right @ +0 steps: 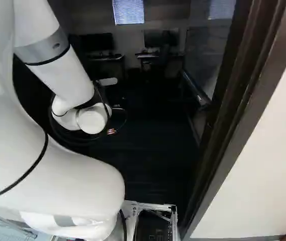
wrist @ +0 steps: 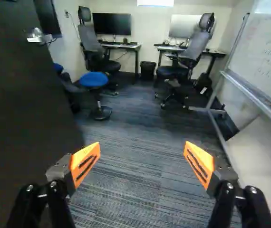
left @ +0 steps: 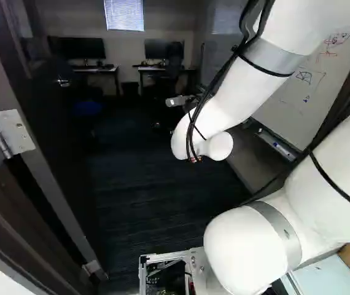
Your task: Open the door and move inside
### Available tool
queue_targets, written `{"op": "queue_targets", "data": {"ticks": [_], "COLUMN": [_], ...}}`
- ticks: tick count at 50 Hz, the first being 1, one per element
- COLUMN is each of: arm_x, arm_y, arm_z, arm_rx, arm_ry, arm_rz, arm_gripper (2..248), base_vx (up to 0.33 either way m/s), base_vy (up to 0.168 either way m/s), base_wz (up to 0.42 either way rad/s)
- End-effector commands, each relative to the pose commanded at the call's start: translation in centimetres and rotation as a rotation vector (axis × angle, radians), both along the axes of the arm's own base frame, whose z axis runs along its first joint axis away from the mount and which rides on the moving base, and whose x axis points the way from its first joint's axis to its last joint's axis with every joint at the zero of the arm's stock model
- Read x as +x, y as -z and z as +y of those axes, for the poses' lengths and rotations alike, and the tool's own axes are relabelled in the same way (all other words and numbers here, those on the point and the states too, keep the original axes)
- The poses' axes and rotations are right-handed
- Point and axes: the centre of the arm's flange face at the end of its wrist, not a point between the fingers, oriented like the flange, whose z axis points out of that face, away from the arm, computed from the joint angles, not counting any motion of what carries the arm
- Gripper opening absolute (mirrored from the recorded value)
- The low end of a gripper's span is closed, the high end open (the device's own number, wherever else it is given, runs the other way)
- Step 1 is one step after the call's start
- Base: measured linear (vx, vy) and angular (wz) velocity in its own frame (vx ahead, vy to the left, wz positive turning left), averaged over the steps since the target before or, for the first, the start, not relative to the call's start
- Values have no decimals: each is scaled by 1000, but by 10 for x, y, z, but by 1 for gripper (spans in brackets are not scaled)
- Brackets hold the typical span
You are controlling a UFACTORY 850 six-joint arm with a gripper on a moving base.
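White arm (left: pixel 227 92) leads into the doorway, the door already open

Left base view: the arm reaches past the hinge (left: pixel 10 136), and the dark door (left: pixel 64 147) stands swung inward on the robot's left. Pulling or pushing seems finished; the step in hand looks like driving through. A slow, straight roll suits it, with the arm kept tucked between the door and the whiteboard (left: pixel 313 86).

Right base view: the base's metal frame (right: pixel 155 206) looks near the foot of the right-hand jamb (right: pixel 233 120). That corner deserves the closest watch; any turn is best left until the base clears both sides.

Wrist view: the jaws are spread wide, orange pads (wrist: pixel 85 164) well apart, with nothing held. The lever handle (wrist: pixel 38 36) is ahead on the door's face, untouched. Give the door room, since a brush could swing it, and steer short of the blue stool (wrist: pixel 93 80).
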Motion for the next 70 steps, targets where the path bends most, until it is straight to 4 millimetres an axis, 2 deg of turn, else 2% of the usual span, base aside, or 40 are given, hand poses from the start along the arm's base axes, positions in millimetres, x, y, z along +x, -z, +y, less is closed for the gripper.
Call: {"op": "queue_targets", "data": {"ticks": [41,70], "arm_x": [0,0], "arm_y": [0,0], "arm_z": [0,0], "arm_rx": [0,0], "arm_ry": [0,0], "arm_rz": [0,0], "arm_gripper": [247,247], "base_vx": [158,167], "base_vy": [38,10], "base_wz": [-12,-1]}}
